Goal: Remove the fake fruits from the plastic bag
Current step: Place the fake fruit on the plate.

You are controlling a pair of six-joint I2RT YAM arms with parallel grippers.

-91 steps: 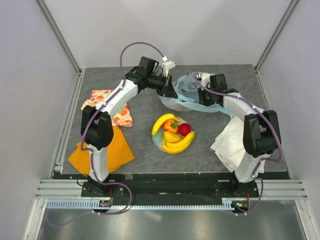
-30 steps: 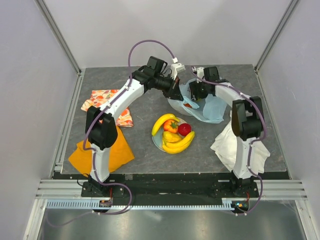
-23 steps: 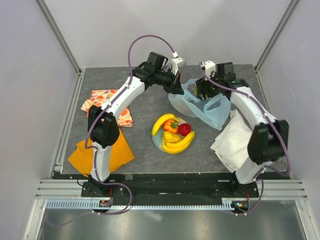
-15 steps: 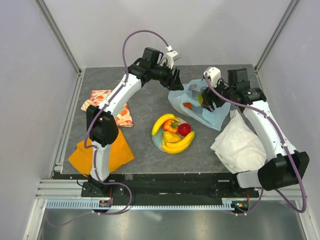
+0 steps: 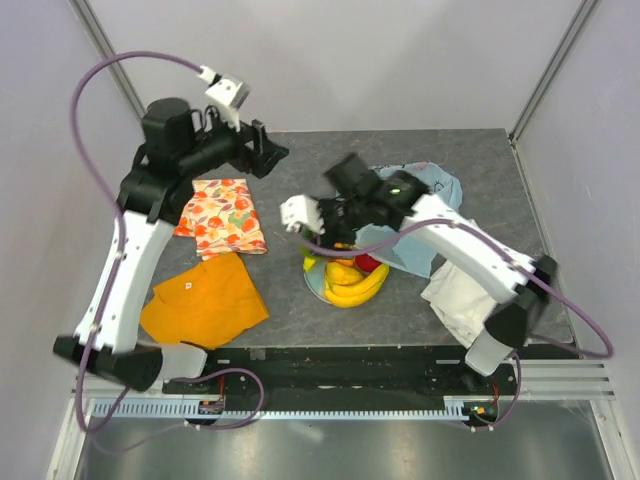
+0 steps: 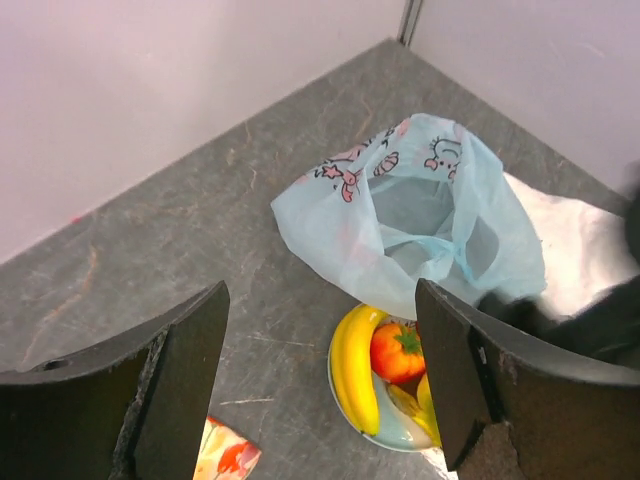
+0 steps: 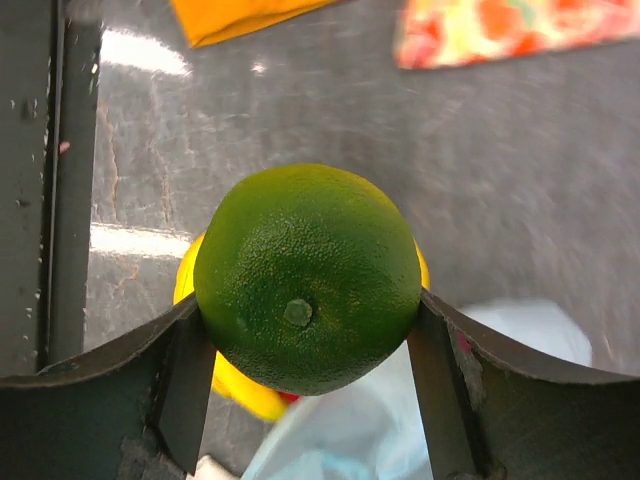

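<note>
My right gripper (image 7: 308, 305) is shut on a round green fruit (image 7: 305, 278), held above the yellow bananas (image 7: 225, 385) and the edge of the plastic bag (image 7: 400, 440). In the top view the right gripper (image 5: 332, 230) hangs over the plate (image 5: 312, 283) of fake fruits: bananas (image 5: 355, 290) and a red fruit (image 5: 369, 263). The light-blue plastic bag (image 5: 428, 190) lies slack behind the plate, its mouth open (image 6: 415, 215). My left gripper (image 6: 320, 300) is open and empty, raised high at the far left (image 5: 270, 155), away from the bag. An orange-red fruit (image 6: 397, 352) lies beside a banana (image 6: 355, 370).
A fruit-patterned cloth (image 5: 222, 212) and an orange cloth (image 5: 205, 305) lie on the left of the grey table. A white cloth (image 5: 455, 290) lies at the right, under the right arm. Enclosure walls stand close at the left, right and back.
The left gripper opened, let go of the bag and swung up and to the left. The right arm drew the green fruit out of the bag and carried it left over the plate.
</note>
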